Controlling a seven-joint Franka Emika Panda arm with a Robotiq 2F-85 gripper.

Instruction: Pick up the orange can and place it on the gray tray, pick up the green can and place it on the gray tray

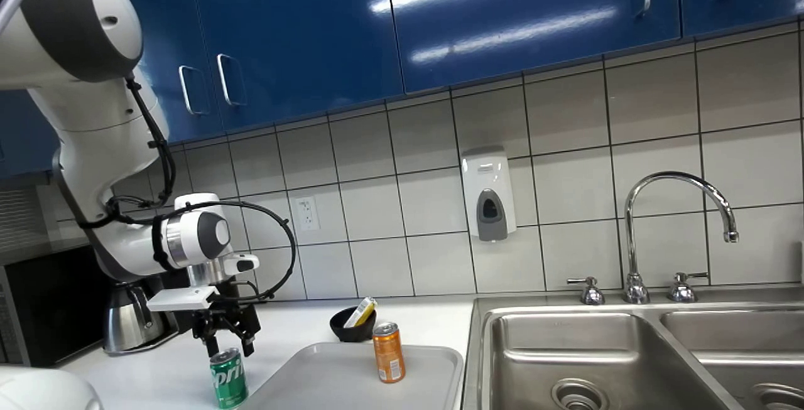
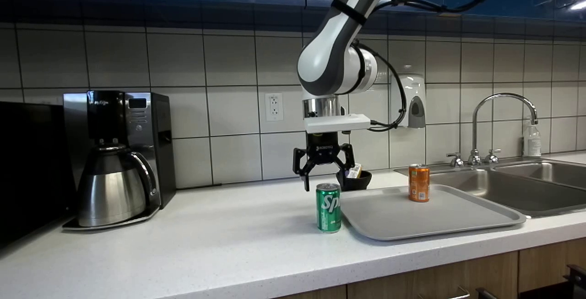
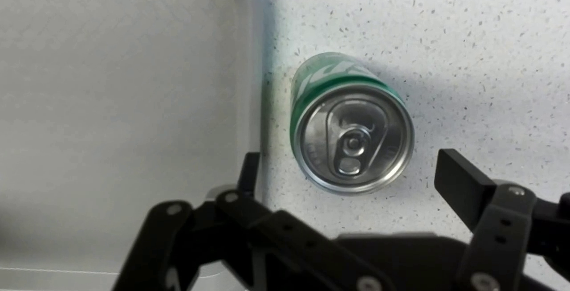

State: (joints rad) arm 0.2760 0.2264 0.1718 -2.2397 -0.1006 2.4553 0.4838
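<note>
At mid-frame in an exterior view, a black gripper (image 2: 324,184) with jaws spread wider than a can, holding nothing; just below it in that view, the green can (image 2: 328,208), upright on the white countertop (image 2: 206,244), just beside the left edge of the gray tray (image 2: 435,223); just right of centre in the wrist view, the same can from above, with fingers (image 3: 463,188) at lower left and lower right, and countertop between can and each; right of centre in an exterior view, the orange can (image 2: 419,183), upright on the tray's far part; at lower centre in an exterior view, a black bowl (image 1: 353,333) with a yellow-and-white packet (image 1: 361,312) in it; at lower right there, a steel sink (image 1: 565,334).
</note>
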